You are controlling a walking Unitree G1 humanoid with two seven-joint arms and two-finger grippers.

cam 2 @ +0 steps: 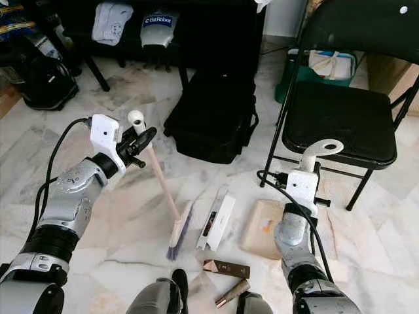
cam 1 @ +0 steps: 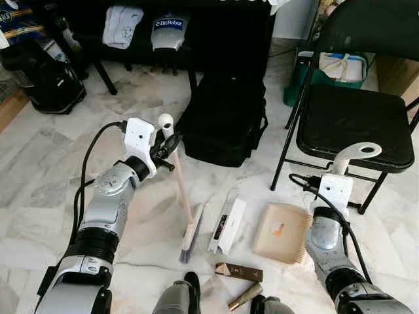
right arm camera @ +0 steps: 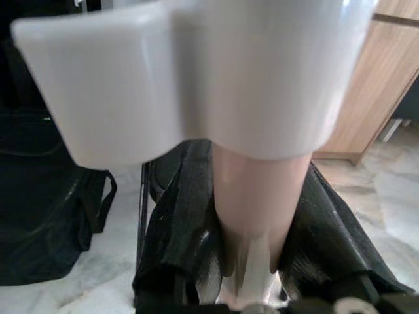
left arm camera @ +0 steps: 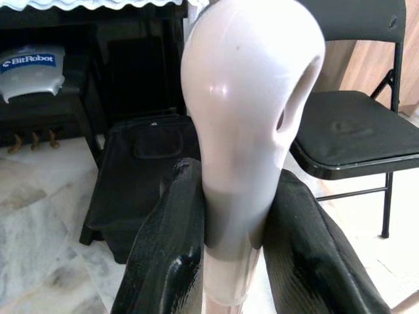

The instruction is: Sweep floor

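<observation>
The left gripper (cam 1: 165, 145) is clamped on the upper end of the broom (cam 1: 183, 196), just under its white cap, and the brush head sits down on the marble floor (cam 1: 39, 163), the handle leaning over it. Over on the other side, the right gripper (right arm camera: 252, 242) is closed on the stem of the dustpan (cam 1: 283, 232), whose beige pan lies flat on the floor just beside the folding chair (cam 1: 353, 118), comb edge on its right side. Between brush and pan lies the litter: a white box (cam 1: 226, 226), a brown box (cam 1: 239, 271) and a small tube (cam 1: 244, 297) near the robot's feet. Here's the worry: the white box is long and sits right next to the bristles, so a hard stroke may spin it sideways past the pan rather than into it. The pan's mouth looks turned toward the litter, so it probably needs no re-aiming first. And the black bag (cam 1: 222, 121) stands close behind the handle, so a wide backswing could knock it.
</observation>
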